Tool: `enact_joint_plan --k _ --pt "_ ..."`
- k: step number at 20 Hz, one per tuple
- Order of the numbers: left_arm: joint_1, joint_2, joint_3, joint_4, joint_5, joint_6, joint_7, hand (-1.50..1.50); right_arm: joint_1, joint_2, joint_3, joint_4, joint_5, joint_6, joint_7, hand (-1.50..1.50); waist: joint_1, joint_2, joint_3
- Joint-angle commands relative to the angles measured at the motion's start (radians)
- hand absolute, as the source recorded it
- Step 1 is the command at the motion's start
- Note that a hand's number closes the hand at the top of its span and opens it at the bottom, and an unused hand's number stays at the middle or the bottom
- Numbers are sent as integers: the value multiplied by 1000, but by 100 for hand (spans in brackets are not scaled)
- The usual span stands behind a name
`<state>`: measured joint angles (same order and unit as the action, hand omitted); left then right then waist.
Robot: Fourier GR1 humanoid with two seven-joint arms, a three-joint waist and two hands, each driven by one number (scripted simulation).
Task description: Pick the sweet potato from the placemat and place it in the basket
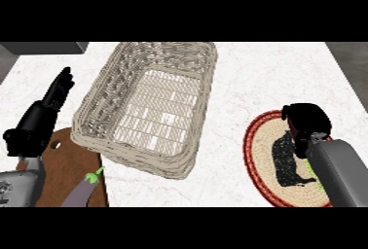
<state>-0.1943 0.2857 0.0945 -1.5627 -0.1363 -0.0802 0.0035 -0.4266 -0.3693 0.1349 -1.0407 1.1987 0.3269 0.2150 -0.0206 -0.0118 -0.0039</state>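
Left hand (45, 114) resting at worktop edge, fingers straight. Basket (108, 78) mid-worktop, nothing in it. Right hand (307, 121) over placemat (260, 127), fingers' state can't tell. Sweet potato hidden, presumably under hand; likely stiff, fairly heavy, so grab round middle. Only placemat's black print shows.

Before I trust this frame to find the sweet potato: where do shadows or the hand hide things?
Head view: a black printed design lies on the placemat beneath the right hand, whose forearm covers the mat's right side; no sweet potato shows. The basket is evenly lit, without glare.
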Motion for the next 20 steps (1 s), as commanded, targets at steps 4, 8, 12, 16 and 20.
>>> enact_joint_plan --k 4,8,12,16,20 --pt "26 -13 5 14 11 -8 -21 0 84 83 -119 -252 -61 -187 136 150 -2 5 3" --pt "-9 21 25 1 15 -19 22 0 13 145 -190 -430 -159 -275 126 150 -8 -2 4" --pt "-7 -1 3 -3 -3 -5 9 0 -54 204 -252 -590 -342 -261 69 150 -9 -2 4" --pt "25 3 12 14 5 -19 -31 0 -119 211 -282 -768 -451 -164 137 150 2 2 3" --pt "25 23 27 -16 30 -50 -3 0 -317 245 -233 -836 -473 -28 354 150 25 5 2"
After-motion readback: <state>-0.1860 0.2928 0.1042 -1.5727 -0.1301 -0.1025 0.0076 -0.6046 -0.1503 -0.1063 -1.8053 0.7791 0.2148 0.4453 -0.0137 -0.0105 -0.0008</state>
